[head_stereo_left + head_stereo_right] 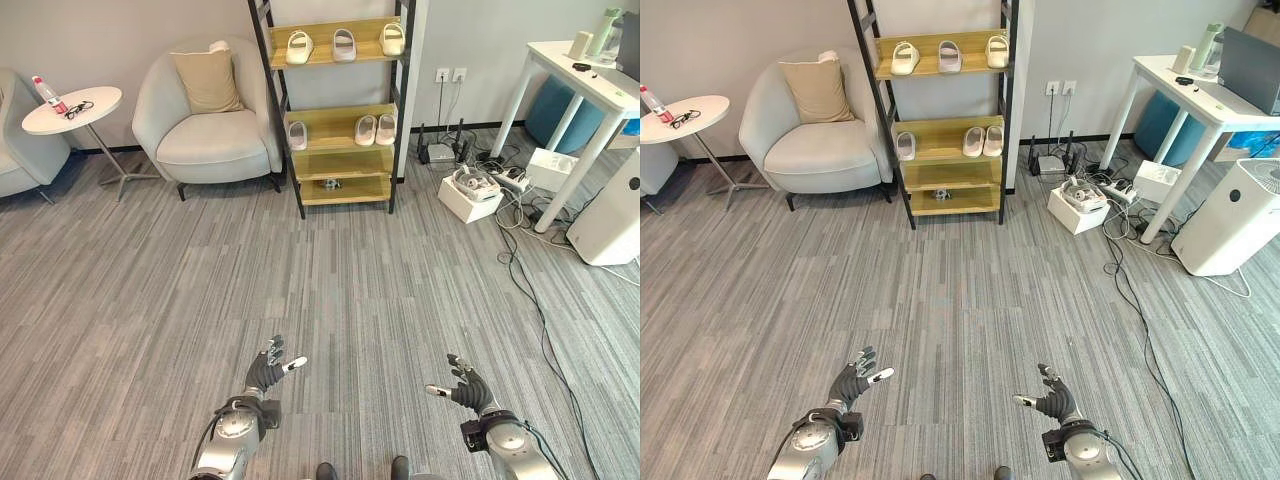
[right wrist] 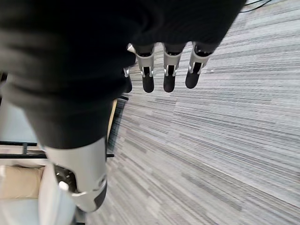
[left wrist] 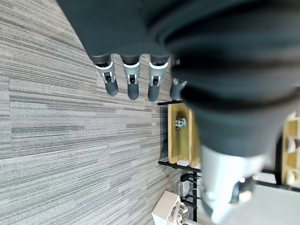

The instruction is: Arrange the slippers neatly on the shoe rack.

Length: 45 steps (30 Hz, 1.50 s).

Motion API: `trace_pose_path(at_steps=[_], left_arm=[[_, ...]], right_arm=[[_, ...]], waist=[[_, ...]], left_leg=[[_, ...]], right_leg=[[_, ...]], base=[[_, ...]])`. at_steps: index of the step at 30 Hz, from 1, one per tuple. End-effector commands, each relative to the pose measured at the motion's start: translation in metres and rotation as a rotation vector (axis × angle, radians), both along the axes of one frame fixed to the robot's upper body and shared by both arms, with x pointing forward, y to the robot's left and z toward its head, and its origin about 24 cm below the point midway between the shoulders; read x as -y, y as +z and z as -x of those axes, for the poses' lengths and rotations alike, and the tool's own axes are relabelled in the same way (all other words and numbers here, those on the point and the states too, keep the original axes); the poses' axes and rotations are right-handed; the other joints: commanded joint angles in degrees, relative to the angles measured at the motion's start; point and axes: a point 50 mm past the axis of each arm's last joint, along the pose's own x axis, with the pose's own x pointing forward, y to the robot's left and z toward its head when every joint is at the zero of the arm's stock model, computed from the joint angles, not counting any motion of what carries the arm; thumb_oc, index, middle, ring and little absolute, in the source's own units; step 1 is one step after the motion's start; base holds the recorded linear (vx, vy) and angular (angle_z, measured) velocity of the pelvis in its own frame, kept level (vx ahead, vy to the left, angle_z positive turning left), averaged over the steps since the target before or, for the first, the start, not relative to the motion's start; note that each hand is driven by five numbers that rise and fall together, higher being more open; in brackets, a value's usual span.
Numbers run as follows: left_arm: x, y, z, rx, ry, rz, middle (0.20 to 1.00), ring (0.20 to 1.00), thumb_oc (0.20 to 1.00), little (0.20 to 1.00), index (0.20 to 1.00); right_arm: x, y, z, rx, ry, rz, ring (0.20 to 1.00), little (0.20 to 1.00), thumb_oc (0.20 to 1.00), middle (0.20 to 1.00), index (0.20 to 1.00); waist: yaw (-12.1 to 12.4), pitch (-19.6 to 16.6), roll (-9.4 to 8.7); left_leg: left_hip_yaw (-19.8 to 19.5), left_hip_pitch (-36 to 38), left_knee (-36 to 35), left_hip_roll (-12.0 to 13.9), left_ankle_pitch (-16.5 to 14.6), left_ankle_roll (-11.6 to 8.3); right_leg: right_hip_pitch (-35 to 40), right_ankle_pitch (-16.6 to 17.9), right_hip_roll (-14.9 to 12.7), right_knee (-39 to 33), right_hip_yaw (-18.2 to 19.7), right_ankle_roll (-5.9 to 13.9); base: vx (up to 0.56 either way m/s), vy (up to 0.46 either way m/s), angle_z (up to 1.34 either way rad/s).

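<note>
You have a wide stretch of grey striped carpet (image 1: pixel 300 280) between you and the shoe rack (image 1: pixel 335 105), with nothing lying on it along the straight line ahead. To the left of the rack sits a pale armchair (image 1: pixel 205 125) with a tan cushion (image 1: pixel 208 80), and further left a small round side table (image 1: pixel 72 108) carrying a bottle and glasses. To the right, watch the tangle of cables (image 1: pixel 520 230), a white box (image 1: pixel 470 192) on the floor, the white desk (image 1: pixel 585 85) and a white appliance (image 1: pixel 612 215).

The slippers are already on the rack: three cream ones (image 1: pixel 343 44) spaced along the top shelf, toes up, and on the middle shelf one (image 1: pixel 297 134) at the left and a pair (image 1: pixel 376 129) touching side by side at the right. A small dark object lies on the lowest shelf.

Your left hand (image 1: pixel 268 368) and right hand (image 1: pixel 466 386) hover high over the carpet, fingers spread straight, holding nothing.
</note>
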Motion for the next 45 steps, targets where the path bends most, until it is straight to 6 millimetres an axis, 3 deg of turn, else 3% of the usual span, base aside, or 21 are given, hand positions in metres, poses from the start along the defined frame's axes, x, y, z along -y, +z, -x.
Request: trace_pose_path(at_steps=[1,18,33,39,42,45], left_arm=[[-0.005,0.017,-0.021,0.097,0.000,-0.013,1.000,1.000,1.000,1.000,1.000],[0.001,0.012,-0.016,0.072,-0.071,-0.050,1.000,1.000,1.000,1.000,1.000],[-0.003,0.021,-0.023,0.119,-0.024,-0.031,1.000,1.000,1.000,1.000,1.000],[-0.016,0.023,-0.023,0.120,-0.010,-0.105,1.000,1.000,1.000,1.000,1.000],[-0.019,0.024,-0.024,0.124,-0.008,-0.108,1.000,1.000,1.000,1.000,1.000],[-0.018,0.028,-0.029,0.141,-0.011,-0.114,1.000,1.000,1.000,1.000,1.000]], right_arm=[[-0.005,0.015,-0.017,0.115,-0.037,-0.040,1.000,1.000,1.000,1.000,1.000],[-0.009,0.007,-0.012,0.080,-0.028,-0.066,1.000,1.000,1.000,1.000,1.000],[-0.019,0.014,-0.022,0.117,-0.018,-0.140,1.000,1.000,1.000,1.000,1.000],[-0.017,0.021,-0.032,0.144,0.000,-0.111,1.000,1.000,1.000,1.000,1.000],[-0.010,0.026,-0.035,0.161,-0.003,-0.080,1.000,1.000,1.000,1.000,1.000],[-0.011,0.031,-0.041,0.187,-0.005,-0.079,1.000,1.000,1.000,1.000,1.000]], waist=[[-0.8,-0.1,-3.99],[-0.9,-0.1,-4.17],[-1.3,0.4,-4.71],[-0.8,2.3,-5.23],[-0.5,3.3,-5.26],[-1.0,5.6,-5.13]], left_leg=[[-2.0,2.6,-0.5,2.0,-5.6,-4.27],[-2.4,3.4,-0.5,1.7,-5.5,-4.11],[-2.1,3.8,-0.5,1.7,-5.7,-4.03],[-1.8,1.9,-0.5,0.8,-5.6,-3.21],[-2.2,1.2,0.0,-0.4,-6.5,-1.80],[-2.1,2.4,0.3,-1.2,-7.2,-0.49]], right_leg=[[3.4,-4.1,-5.5,-2.3,1.0,7.08],[3.9,-4.2,-5.6,-2.1,0.7,6.86],[3.8,-4.1,-5.8,-1.6,1.0,6.81],[1.2,-3.6,-6.4,-0.7,2.0,7.63],[-2.6,-4.8,-8.2,7.4,2.7,8.80],[-8.8,-0.9,-9.3,20.1,4.2,9.81]], base=[[0.00,0.000,0.00],[0.00,-0.004,-0.02],[0.00,0.002,0.00],[0.01,0.079,-0.05],[-0.01,0.144,-0.06],[-0.01,0.098,-0.04]])
